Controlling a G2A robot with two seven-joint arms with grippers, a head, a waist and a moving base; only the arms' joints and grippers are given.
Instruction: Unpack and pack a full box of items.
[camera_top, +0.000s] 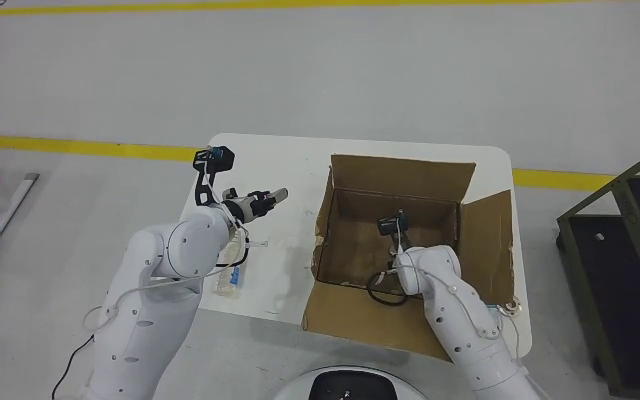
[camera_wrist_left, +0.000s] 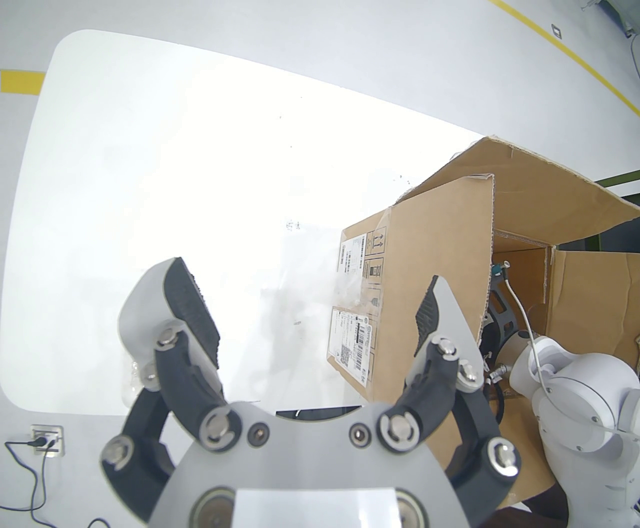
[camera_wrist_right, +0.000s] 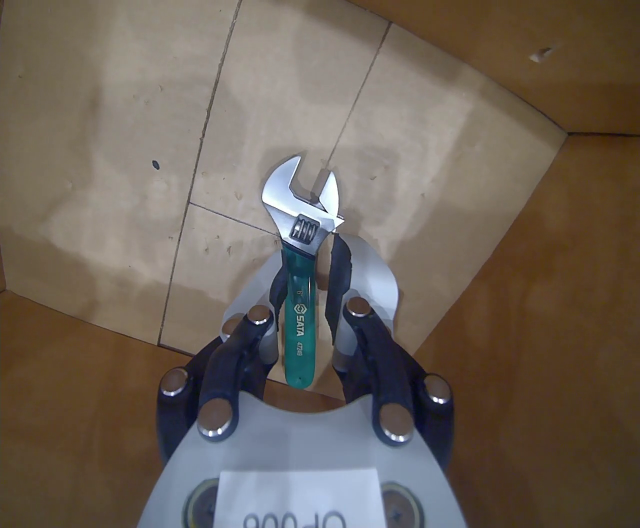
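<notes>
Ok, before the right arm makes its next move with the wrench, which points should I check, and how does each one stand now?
1. Grip: the right gripper is shut on the handle of the wrench: ok.
2. Wrench head off the floor of the box: cannot tell.
3. No flap folded over the box opening: ok.
4. The left gripper is open, holds nothing and is outside the box: ok.
5. Left arm away from the right arm's way out: ok, it seems.

There was one cardboard box (camera_top: 487, 245), one adjustable wrench (camera_wrist_right: 300, 220), one small clear item (camera_top: 231, 275), and one worktop (camera_top: 270, 160).
</notes>
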